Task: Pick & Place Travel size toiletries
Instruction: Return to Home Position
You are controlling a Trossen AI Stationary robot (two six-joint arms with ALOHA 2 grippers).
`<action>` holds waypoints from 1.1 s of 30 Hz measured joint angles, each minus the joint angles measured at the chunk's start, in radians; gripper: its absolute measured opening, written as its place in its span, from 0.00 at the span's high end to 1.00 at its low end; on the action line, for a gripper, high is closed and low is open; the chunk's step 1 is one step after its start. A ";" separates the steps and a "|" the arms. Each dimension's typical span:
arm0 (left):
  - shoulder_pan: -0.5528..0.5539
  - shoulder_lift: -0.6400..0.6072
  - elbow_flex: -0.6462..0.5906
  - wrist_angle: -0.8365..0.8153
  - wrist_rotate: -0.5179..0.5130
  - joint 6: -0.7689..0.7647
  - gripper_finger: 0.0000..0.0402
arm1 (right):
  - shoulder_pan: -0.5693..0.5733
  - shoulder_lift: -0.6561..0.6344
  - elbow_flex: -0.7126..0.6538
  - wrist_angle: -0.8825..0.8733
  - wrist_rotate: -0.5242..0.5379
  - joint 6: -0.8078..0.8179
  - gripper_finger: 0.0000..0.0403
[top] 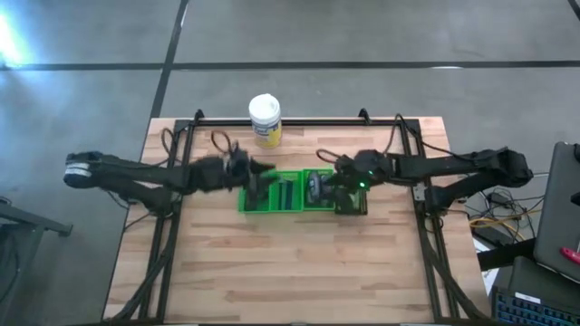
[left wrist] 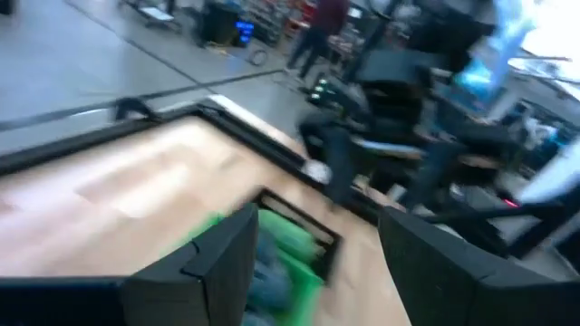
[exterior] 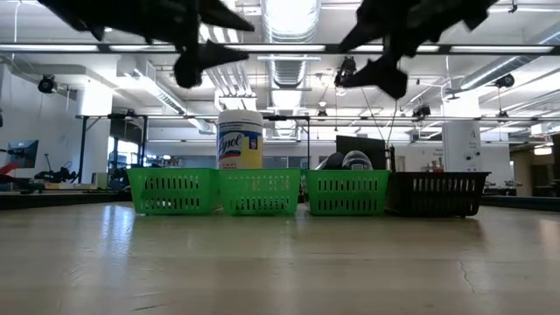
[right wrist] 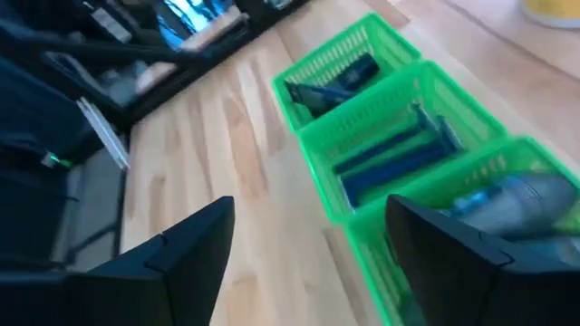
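Observation:
Three green baskets (top: 246, 205) and a dark basket (exterior: 437, 193) stand in a row at mid-table. Small toiletries lie inside them. The right wrist view shows a dark blue tube (right wrist: 340, 77) in one basket, blue razor-like sticks (right wrist: 390, 158) in the middle one and clear little bottles (right wrist: 507, 199) in the third. My left gripper (top: 258, 174) (left wrist: 317, 263) hovers open above the left end of the row. My right gripper (top: 324, 184) (right wrist: 308, 254) hovers open above the right green basket. Both hang well above the basket rims (exterior: 260, 172) and hold nothing.
A big white-lidded jar with a yellow label (top: 265, 120) (exterior: 240, 140) stands behind the baskets near the table's far edge. Bare wood lies on the near half of the table (top: 290, 272). Dark frame rails (top: 172, 226) run along both sides. People and equipment show beyond the table.

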 joint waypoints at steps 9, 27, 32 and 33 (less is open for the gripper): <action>0.551 0.067 0.100 0.018 0.231 0.108 0.42 | -0.268 0.104 0.082 0.112 -0.068 -0.121 0.40; 1.115 0.065 0.306 -0.051 0.402 0.190 0.42 | -0.745 0.346 0.551 0.013 -0.239 -0.529 0.38; 0.954 -0.057 0.337 -0.209 0.308 0.462 0.43 | -0.677 0.361 0.646 -0.005 -0.197 -0.570 0.35; 0.912 -0.094 0.339 -0.231 0.256 0.534 0.43 | -0.661 0.362 0.655 -0.002 -0.166 -0.578 0.34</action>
